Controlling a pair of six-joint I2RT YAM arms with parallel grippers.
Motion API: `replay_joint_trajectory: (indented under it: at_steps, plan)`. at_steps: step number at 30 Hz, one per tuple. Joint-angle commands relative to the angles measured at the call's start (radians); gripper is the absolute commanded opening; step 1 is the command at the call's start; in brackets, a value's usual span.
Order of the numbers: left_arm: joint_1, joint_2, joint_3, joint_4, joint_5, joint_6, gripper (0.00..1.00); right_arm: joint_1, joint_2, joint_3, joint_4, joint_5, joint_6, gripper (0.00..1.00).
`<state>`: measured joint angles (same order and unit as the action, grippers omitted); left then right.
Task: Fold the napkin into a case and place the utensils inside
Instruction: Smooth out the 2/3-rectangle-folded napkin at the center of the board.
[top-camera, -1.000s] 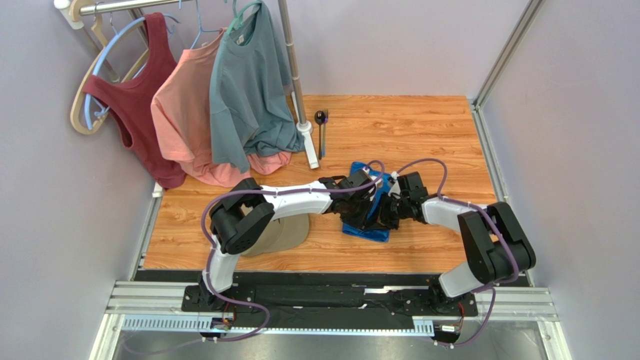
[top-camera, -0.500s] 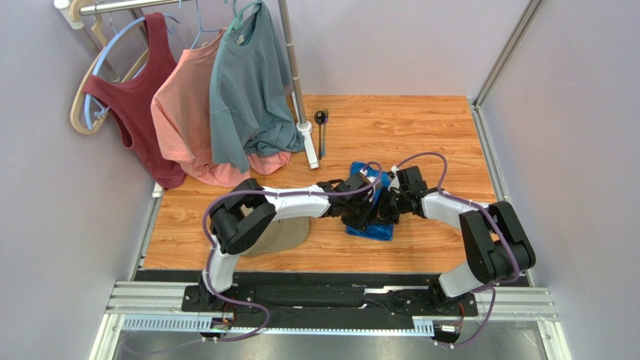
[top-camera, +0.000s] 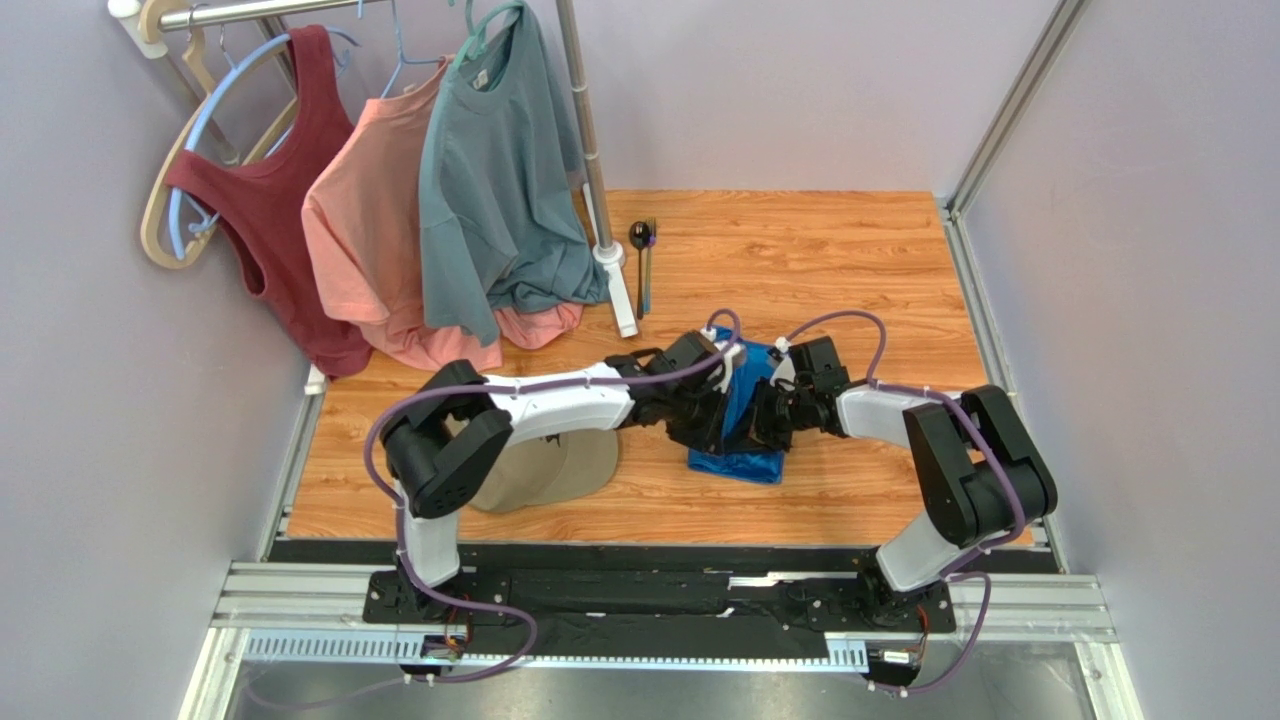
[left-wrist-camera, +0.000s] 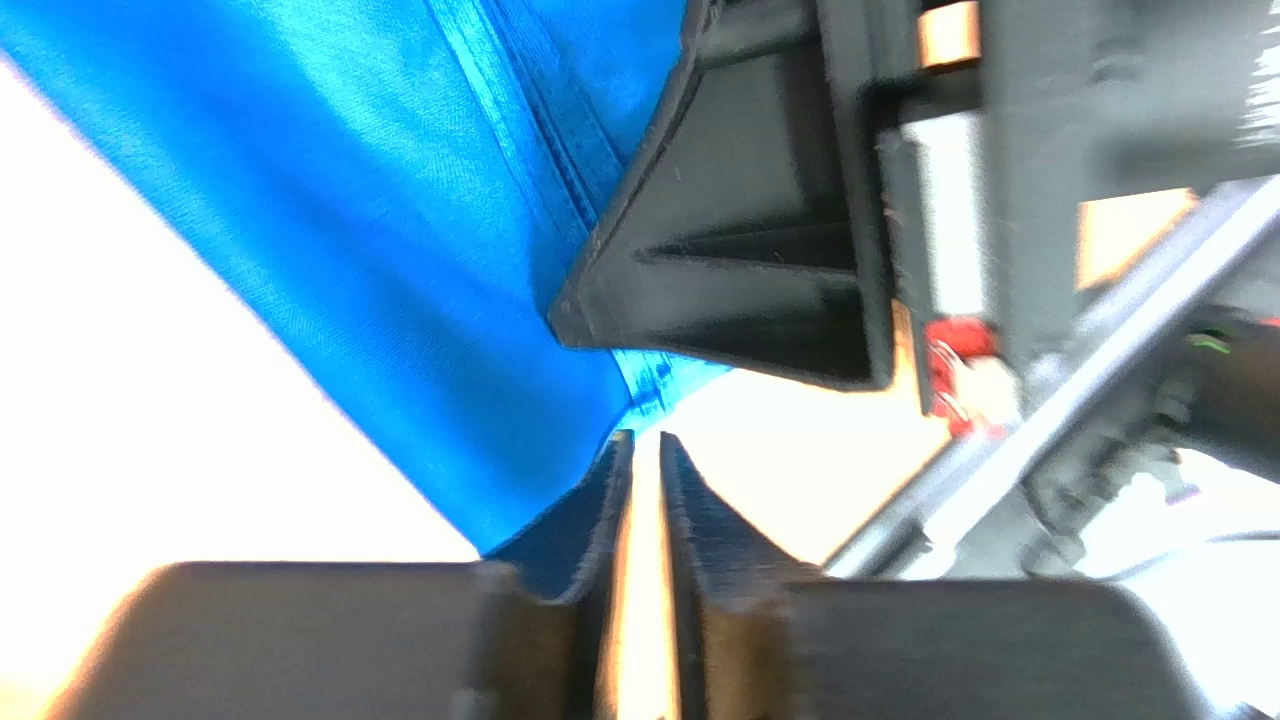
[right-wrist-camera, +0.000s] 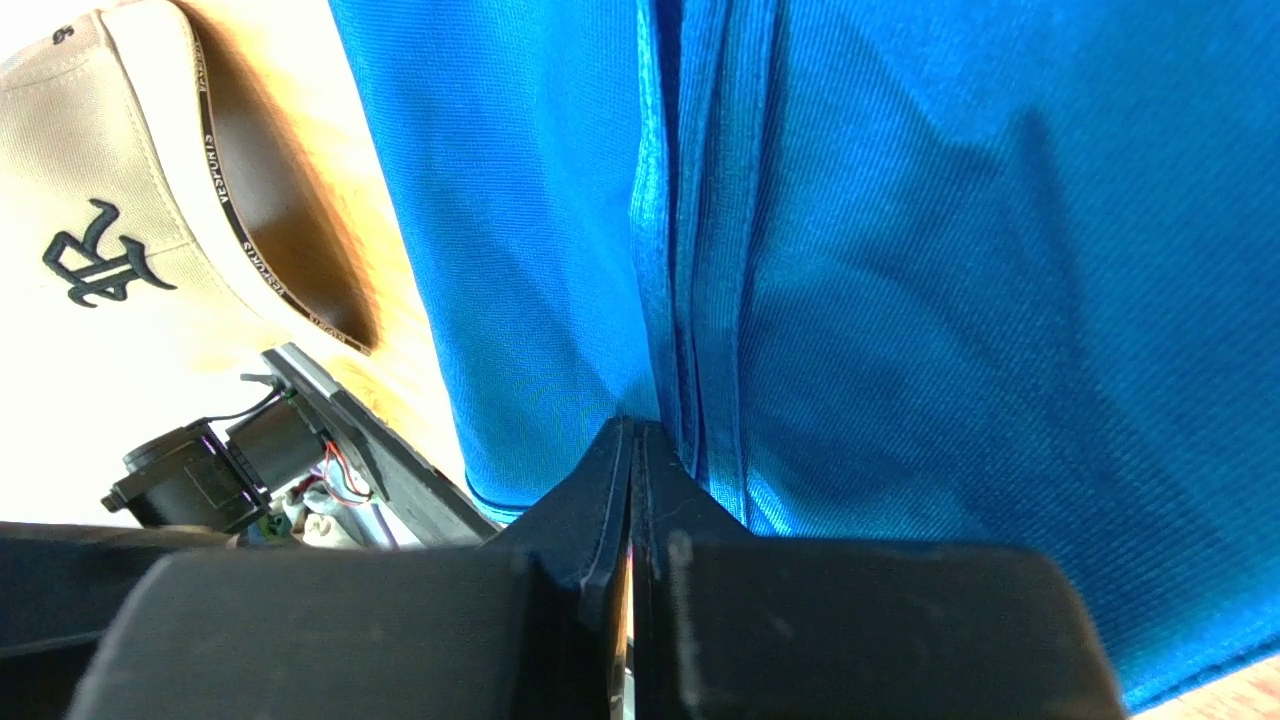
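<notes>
1. Wood-grain table (top-camera: 842, 255) fills the floor of the booth. A rack of hanging shirts (top-camera: 451, 195) stands at its far left, and a tan cap (top-camera: 549, 468) lies near the left arm.
2. The napkin (top-camera: 739, 455) is in the middle of the table, mostly hidden under both wrists. Only a narrow blue strip shows.
3. Compared with a second ago, the right gripper has hardly moved, and the left elbow has swung outward. The visible blue patch looks wider than it did.
4. The right gripper (right-wrist-camera: 634, 435) has its fingers pressed together on a ridge of the cloth, which runs straight into the tips.
5. The left gripper (left-wrist-camera: 643, 450) is closed to a thin slit right at the hem, and it seems to pinch that edge.
6. I judge that a fold is being pulled across, so the case is still being formed.
7. The spoon (top-camera: 640, 236) and the fork (top-camera: 649, 278) lie side by side at the far edge beside the rack pole, in the same place as before and well apart from the cloth. Placing them inside is not yet started.
</notes>
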<state>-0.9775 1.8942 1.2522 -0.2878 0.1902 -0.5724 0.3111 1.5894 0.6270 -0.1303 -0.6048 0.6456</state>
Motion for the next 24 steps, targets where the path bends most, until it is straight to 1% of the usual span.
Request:
replay_joint_trajectory:
  at_steps: [1,3,8,9,12,14,19,23,24]
  plan:
    - [0.091,-0.075,-0.011,0.019,0.130,-0.004,0.03,0.000,0.024,-0.023,-0.012,0.040,-0.040,0.00]
    - [0.114,-0.061,-0.014,0.025,0.141,0.000,0.00,0.000,0.024,-0.020,-0.014,0.037,-0.041,0.00]
    - [0.125,-0.015,-0.045,0.088,0.215,-0.014,0.00,0.000,0.020,-0.010,-0.022,0.036,-0.046,0.00]
    - [0.125,-0.012,-0.078,0.148,0.232,-0.027,0.00,-0.001,0.020,-0.009,-0.022,0.036,-0.047,0.00]
    - [0.125,-0.001,-0.140,0.211,0.278,-0.043,0.00,0.000,0.029,-0.004,-0.026,0.037,-0.054,0.00]
    - [0.125,-0.010,-0.181,0.248,0.281,-0.047,0.00,0.000,0.037,-0.001,-0.028,0.037,-0.057,0.00]
    - [0.132,-0.007,-0.241,0.174,0.178,0.022,0.00,0.000,0.038,0.002,-0.034,0.043,-0.066,0.00]
    - [0.131,-0.036,-0.228,0.150,0.204,0.046,0.00,0.000,0.041,0.007,-0.043,0.039,-0.073,0.00]
    - [0.131,-0.046,-0.218,0.150,0.233,0.042,0.00,-0.001,0.041,0.007,-0.042,0.037,-0.072,0.00]
